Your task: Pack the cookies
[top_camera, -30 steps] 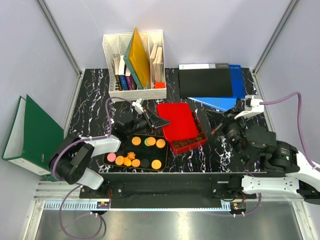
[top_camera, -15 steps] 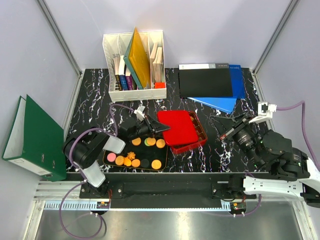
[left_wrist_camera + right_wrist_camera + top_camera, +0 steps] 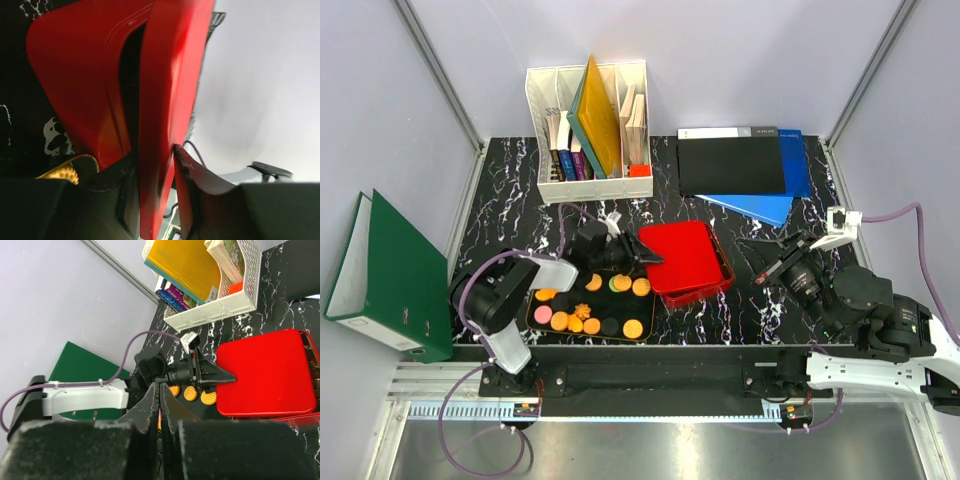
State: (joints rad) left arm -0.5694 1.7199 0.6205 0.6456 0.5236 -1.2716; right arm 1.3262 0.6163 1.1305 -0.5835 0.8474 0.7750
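Note:
The cookies (image 3: 590,305), small orange, pink, green and black discs, lie on a black tray (image 3: 534,322) at the front left; a few orange ones (image 3: 190,393) show in the right wrist view. A red lid (image 3: 687,253) rests flat over the red tin (image 3: 716,284) and covers nearly all of it. My left gripper (image 3: 646,258) reaches over the tray, its fingers (image 3: 192,170) on either side of the lid's left edge (image 3: 165,100) and touching it. My right gripper (image 3: 775,266) hangs right of the tin, shut and empty, its fingers (image 3: 170,412) pressed together.
A white file rack (image 3: 588,130) with books and a yellow folder stands at the back. A black folder (image 3: 730,165) lies on a blue one (image 3: 770,205) at the back right. A green binder (image 3: 385,270) leans beyond the table's left edge.
The left gripper has carried the red lid to the right, but it still sits askew over the tin. The right arm has drawn back toward the right.

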